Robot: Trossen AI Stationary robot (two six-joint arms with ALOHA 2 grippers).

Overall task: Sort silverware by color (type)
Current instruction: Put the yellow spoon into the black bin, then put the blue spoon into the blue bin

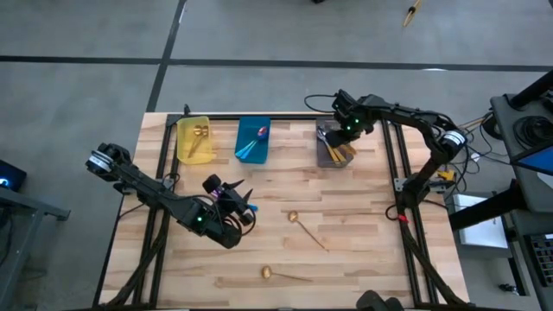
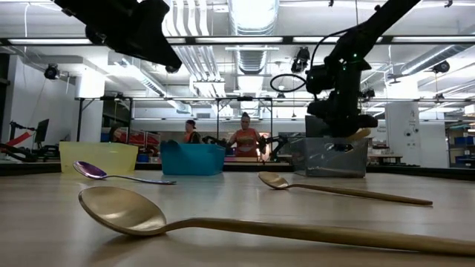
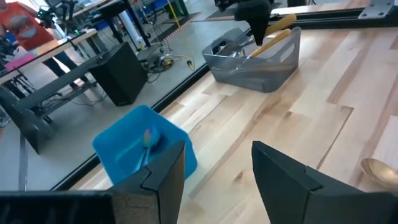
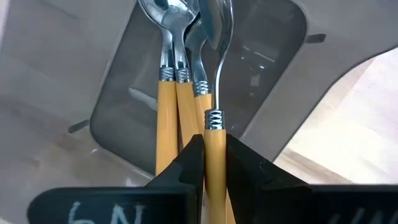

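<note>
While right gripper (image 4: 214, 163) hangs over grey bin (image 1: 329, 156) upper right of high view, fingers clamped on orange-handled spoon (image 4: 214, 140), step looks like drop-off. Next: let go, fetch gold spoons (image 1: 306, 229) mid-table. Left gripper (image 3: 214, 171) spread, empty.

Carrying everything: a pale wooden table (image 1: 363, 233) of butcher-block planks. Sitting in a row along its far edge: a yellow bin (image 1: 193, 138), a blue bin (image 1: 253, 140) and a grey bin (image 1: 335, 145). Lying directly on the boards: two gold spoons, one (image 1: 307, 229) near the middle, another (image 1: 285, 275) closer to the near edge, and a purple spoon (image 2: 119, 174) resting apart, nearer the yellow bin.
</note>
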